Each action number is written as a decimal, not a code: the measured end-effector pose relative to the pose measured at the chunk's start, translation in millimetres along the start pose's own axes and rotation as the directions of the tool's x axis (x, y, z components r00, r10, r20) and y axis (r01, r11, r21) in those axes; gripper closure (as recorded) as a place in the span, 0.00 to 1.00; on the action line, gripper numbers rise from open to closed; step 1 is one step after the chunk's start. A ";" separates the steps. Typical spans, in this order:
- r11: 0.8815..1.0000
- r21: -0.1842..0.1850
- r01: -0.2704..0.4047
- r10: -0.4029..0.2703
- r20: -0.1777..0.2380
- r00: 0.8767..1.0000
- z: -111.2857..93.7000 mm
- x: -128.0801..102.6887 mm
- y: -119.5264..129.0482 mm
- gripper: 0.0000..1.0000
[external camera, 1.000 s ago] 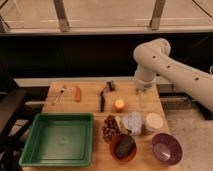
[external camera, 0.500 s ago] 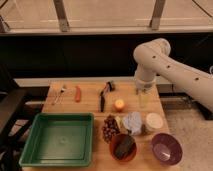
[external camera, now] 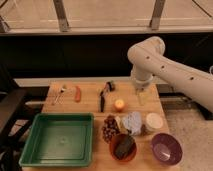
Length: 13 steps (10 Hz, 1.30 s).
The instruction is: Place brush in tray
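One tool (external camera: 142,96), grip state untellable, is hovering over the desk (external camera: 90,103), right end; brush (external camera: 103,97) is lying leftward, axis running front-to-back.

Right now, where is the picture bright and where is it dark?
In the camera view, light floods the top strip, while the band behind the table lies in deep shade. The table itself is softly lit, so the black brush stands out on the pale wood. The gripper hangs over the table's back right part, pale on pale.
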 end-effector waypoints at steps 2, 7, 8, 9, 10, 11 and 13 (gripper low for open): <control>0.968 0.039 0.246 -0.244 -0.057 0.968 3.1 -18.6 -16.3 0.30; 0.886 0.079 0.457 -0.451 -0.083 0.889 37.8 -67.3 -71.0 0.30; 0.881 0.081 0.466 -0.461 -0.074 0.884 44.2 -69.8 -77.9 0.30; 0.877 0.084 0.472 -0.468 -0.063 0.881 50.2 -72.0 -83.2 0.30; 0.871 0.090 0.482 -0.481 -0.034 0.876 57.3 -79.1 -89.3 0.30; 0.870 0.091 0.484 -0.484 -0.019 0.875 62.4 -80.9 -91.6 0.30; 0.865 0.087 0.494 -0.497 0.013 0.868 77.1 -89.6 -98.1 0.30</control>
